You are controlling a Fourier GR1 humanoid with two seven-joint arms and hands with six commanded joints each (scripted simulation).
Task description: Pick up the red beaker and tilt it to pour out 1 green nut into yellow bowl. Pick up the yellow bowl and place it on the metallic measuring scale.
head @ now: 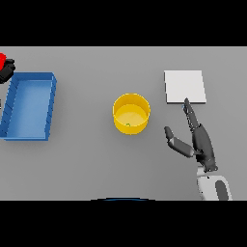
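Observation:
The yellow bowl (pixel 119 121) stands upright at the middle of the table, with a small green nut (pixel 128 125) on its floor. The metallic measuring scale (pixel 185 86), a pale square plate, lies to the bowl's upper right. My right hand (pixel 202 140) is open to the right of the bowl and apart from it; its straight fingers reach the scale's near edge and its thumb points left toward the bowl. At the far left edge my left hand (pixel 6 70) shows only in part, its dark fingers curled round the red beaker (pixel 2 60), which is mostly cut off.
A blue rectangular bin (pixel 30 77) lies on the left side of the table, just below and right of the left hand. Bare grey tabletop separates the bin from the bowl.

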